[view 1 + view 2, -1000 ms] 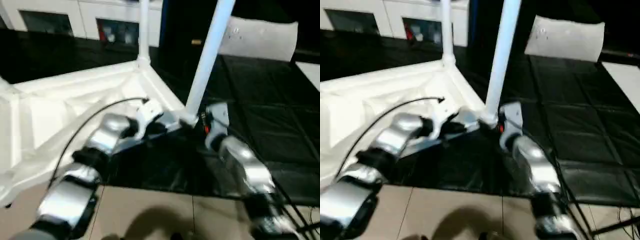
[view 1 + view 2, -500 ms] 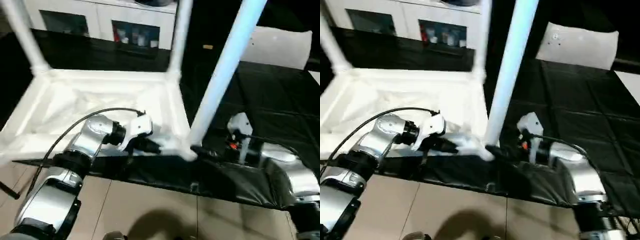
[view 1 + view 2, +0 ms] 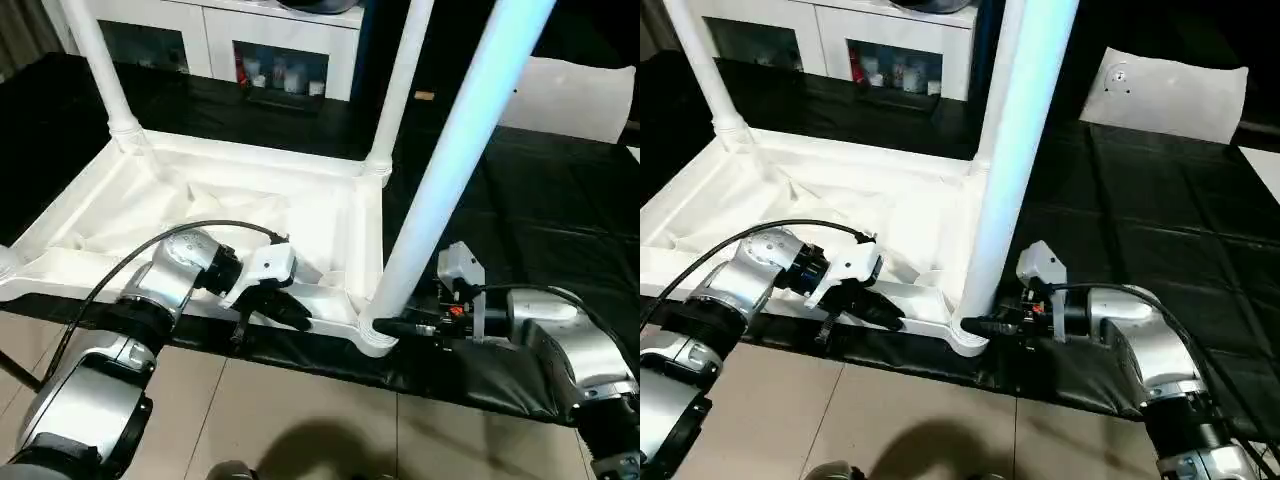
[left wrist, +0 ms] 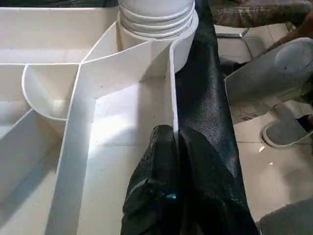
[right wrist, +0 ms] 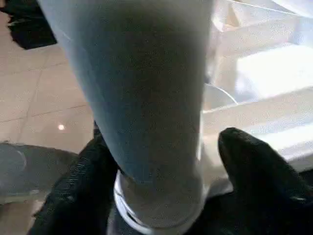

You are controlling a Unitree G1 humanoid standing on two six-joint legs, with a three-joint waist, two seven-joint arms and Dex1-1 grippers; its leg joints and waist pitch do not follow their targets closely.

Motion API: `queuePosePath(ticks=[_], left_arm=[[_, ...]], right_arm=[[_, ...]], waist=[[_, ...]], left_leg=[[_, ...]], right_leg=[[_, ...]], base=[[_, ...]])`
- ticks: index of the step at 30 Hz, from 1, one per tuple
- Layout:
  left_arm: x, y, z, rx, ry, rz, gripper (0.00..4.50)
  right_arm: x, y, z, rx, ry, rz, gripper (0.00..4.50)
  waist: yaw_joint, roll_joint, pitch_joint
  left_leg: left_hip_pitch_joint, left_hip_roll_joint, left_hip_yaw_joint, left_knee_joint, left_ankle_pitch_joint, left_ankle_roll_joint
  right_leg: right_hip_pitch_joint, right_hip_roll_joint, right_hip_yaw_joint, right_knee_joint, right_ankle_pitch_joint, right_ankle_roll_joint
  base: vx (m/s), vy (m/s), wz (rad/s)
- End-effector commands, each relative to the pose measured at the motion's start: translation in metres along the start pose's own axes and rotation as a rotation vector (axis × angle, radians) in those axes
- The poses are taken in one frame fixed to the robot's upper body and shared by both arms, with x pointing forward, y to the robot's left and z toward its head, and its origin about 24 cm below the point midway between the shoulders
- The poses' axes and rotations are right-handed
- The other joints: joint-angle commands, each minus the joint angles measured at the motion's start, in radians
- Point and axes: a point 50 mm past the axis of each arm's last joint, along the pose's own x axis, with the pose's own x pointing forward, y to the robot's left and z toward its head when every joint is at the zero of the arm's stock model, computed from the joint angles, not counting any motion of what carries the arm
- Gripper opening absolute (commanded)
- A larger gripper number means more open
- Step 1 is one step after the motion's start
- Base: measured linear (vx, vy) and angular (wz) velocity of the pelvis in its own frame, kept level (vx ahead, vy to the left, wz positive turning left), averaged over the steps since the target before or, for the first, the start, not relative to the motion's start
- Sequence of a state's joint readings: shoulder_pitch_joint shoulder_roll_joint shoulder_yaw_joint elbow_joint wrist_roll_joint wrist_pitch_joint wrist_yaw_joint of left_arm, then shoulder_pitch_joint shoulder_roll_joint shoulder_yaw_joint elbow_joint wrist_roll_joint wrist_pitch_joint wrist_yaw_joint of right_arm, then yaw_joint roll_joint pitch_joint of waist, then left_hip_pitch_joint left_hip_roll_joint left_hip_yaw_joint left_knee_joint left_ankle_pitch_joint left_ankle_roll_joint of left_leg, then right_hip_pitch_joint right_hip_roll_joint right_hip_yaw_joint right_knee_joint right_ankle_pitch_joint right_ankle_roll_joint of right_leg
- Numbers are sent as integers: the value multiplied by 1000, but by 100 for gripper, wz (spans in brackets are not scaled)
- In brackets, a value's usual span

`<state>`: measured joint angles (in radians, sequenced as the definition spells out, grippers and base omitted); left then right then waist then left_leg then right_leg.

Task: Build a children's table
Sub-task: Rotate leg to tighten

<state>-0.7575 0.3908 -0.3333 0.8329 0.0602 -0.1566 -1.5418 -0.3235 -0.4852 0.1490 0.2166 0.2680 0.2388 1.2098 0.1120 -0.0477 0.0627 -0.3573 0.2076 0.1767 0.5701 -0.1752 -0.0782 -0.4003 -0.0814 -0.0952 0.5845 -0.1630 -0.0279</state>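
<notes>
The children's table (image 3: 230, 215) lies upside down on a black mat (image 3: 560, 240) spread over a worktable, its ribbed underside facing up. Its near long edge runs along the mat's near edge, above the tan floor tiles (image 3: 300, 410). Three legs stand upright in corner sockets: one at the far left corner (image 3: 95, 60), one at the far right corner (image 3: 400, 80), and one at the near right corner (image 3: 450, 170), closest to the camera.

The right claw (image 3: 985, 326) reaches in level from the right, at the foot of the near right leg, just above its socket (image 3: 375, 335). In the right wrist view its two black fingers (image 5: 259, 181) stand on either side of the leg's base, spread about as wide as the leg; whether they press on it I cannot tell.

The left claw (image 3: 290, 315) lies on the tabletop's near rim, left of that same corner, pointing toward it. In the left wrist view its fingers (image 4: 166, 166) are closed on the thin rim wall where the white plastic meets the mat.

Beyond the mat stands a white cabinet with glass doors (image 3: 260, 60), and a flat white panel (image 3: 1170, 90) lies at the mat's far right.
</notes>
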Motion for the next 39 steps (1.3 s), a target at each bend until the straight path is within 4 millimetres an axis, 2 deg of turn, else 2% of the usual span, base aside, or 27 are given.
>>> queuePosePath(ticks=[1,7,14,17,18,19,20,21,23,24,25,27,28,29,30,31,33,36,37,38,39], left_arm=[[6,-1,7,47,36,-90,0],[7,0,8,49,35,-91,0],[7,1,7,39,24,-74,0],[8,2,8,30,-2,-58,0],[10,3,9,16,-23,-40,0],[11,4,11,2,-41,-20,0],[12,5,11,-1,-47,-10,0],[16,9,14,-21,-75,43,0],[19,13,15,-40,-76,94,0],[25,20,19,-69,-91,181,0],[34,30,29,-122,-153,287,0],[41,37,40,-166,-214,362,0],[44,39,44,-183,-232,382,0],[44,39,44,-185,-233,385,0],[47,42,48,-204,-246,416,0],[51,46,53,-227,-256,464,0],[58,53,63,-276,-273,580,0],[62,56,67,-292,-265,636,0],[62,56,67,-288,-256,640,0],[63,56,66,-285,-249,643,0],[63,55,65,-285,-243,641,0]], right_arm=[[0,-4,4,-20,0,1,292],[3,-4,5,-16,0,41,247],[5,-3,3,-8,4,60,202],[6,-3,2,-12,1,47,197],[9,-5,0,-5,2,-3,197],[12,-6,-3,3,3,-51,197],[13,-7,-3,11,1,-72,196],[21,-11,-6,51,-11,-169,196],[26,-12,-7,84,-27,-220,195],[36,-13,-7,131,-48,-286,195],[51,-14,-6,198,-75,-375,194],[65,-15,-4,259,-94,-451,194],[70,-16,-2,276,-101,-476,194],[70,-16,-2,278,-102,-479,194],[76,-17,0,302,-111,-518,194],[84,-20,3,340,-116,-578,194],[102,-23,14,383,-131,-676,194],[115,-19,29,344,-166,-664,194],[117,-19,32,326,-177,-666,194],[117,-19,33,316,-183,-670,194],[117,-18,34,318,-185,-670,229]], waist=[[-2,3,-66],[-1,1,-67],[-1,-2,-71],[-1,0,-72],[-3,-4,-72],[-5,0,-70],[-6,-1,-69],[-9,-4,-67],[-16,-1,-61],[-22,-2,-61],[-29,-2,-59],[-33,-4,-60],[-38,-5,-61],[-41,-4,-61],[-46,0,-62],[-52,-2,-63],[-58,3,-64],[-56,5,-66],[-54,1,-67],[-53,1,-67],[-52,2,-70]], left_leg=[[10,34,0,-59,-184,47],[9,34,1,-57,-169,53],[10,33,1,-56,-166,50],[9,33,1,-55,-162,48],[8,32,2,-54,-155,48],[7,32,1,-55,-162,45],[9,31,1,-56,-170,40],[8,29,0,-56,-193,31],[13,26,-4,-59,-241,8],[16,24,-6,-60,-269,1],[15,23,-7,-60,-272,-11],[17,21,-13,-61,-287,-19],[11,21,-14,-62,-281,-17],[11,20,-14,-62,-281,-15],[13,21,-13,-61,-289,-11],[11,20,-14,-61,-292,-7],[14,16,-13,-59,-297,-9],[12,18,-11,-60,-261,-2],[9,18,-7,-58,-242,9],[9,17,-7,-58,-233,15],[6,17,-6,-58,-208,24]], right_leg=[[54,-72,54,-58,-229,-194],[55,-70,53,-54,-206,-198],[56,-71,52,-55,-223,-193],[56,-71,53,-54,-220,-191],[56,-70,54,-52,-212,-193],[54,-69,53,-54,-224,-189],[52,-70,53,-57,-240,-185],[52,-71,53,-62,-293,-171],[45,-72,51,-74,-397,-144],[43,-73,50,-81,-463,-123],[42,-70,49,-82,-490,-110],[42,-76,42,-92,-547,-90],[45,-74,41,-92,-543,-81],[43,-74,41,-93,-539,-79],[40,-73,43,-94,-520,-86],[40,-71,43,-91,-501,-93],[36,-71,43,-92,-501,-101],[38,-70,47,-86,-421,-116],[41,-67,50,-81,-366,-123],[42,-67,51,-77,-344,-128],[46,-67,52,-71,-300,-140]], base=[[0,0,0],[0,0,0],[0,0,0],[0,0,0],[0,0,0],[0,0,0],[0,0,0],[0,0,0],[0,0,0],[0,0,0],[-59,-1,-2],[0,0,0],[0,0,0],[0,0,0],[0,0,0],[0,0,0],[0,0,0],[0,0,0],[0,0,0],[0,0,0],[0,0,0]])
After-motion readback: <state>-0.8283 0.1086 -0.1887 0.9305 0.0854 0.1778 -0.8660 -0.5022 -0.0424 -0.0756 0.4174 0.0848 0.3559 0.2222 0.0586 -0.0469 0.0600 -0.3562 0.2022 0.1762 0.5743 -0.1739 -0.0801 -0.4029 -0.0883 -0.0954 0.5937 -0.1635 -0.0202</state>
